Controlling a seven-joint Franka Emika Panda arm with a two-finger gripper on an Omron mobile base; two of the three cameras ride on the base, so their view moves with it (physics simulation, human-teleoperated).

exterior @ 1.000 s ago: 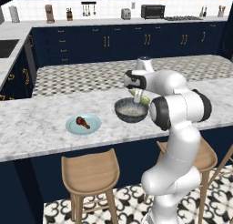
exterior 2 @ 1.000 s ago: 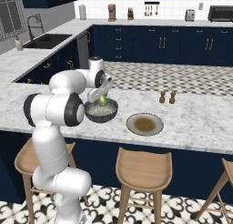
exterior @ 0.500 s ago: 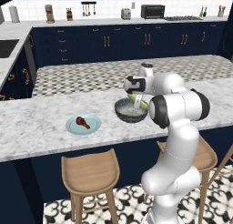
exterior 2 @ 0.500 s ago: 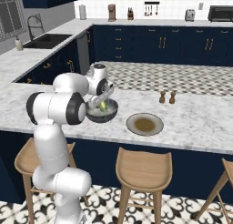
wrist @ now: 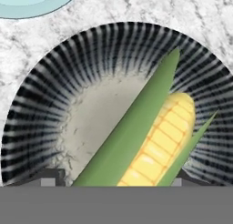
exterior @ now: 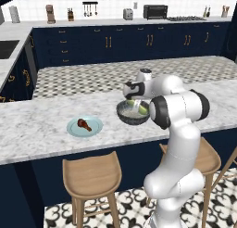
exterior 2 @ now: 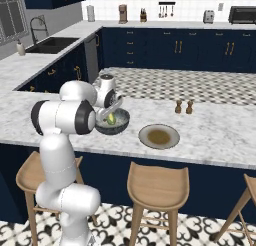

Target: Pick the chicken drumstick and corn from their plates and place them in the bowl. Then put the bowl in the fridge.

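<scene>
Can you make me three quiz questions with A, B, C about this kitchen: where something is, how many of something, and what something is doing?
1. Where is the chicken drumstick?
A. in the bowl
B. on the light-blue plate
C. on a stool

2. How many small shakers stand on the counter?
A. two
B. four
C. none

3. Where is the corn now?
A. on the grey-rimmed plate
B. on the floor
C. over the bowl at the pincer

Answers: 1 B, it lies on the light-blue plate. 2 A, a pair of shakers shows. 3 C, the corn sits inside the bowl rim, by the pincer.

Arm bent forward and down, gripper (exterior 2: 111,115) low, jaws seemingly apart.
</scene>
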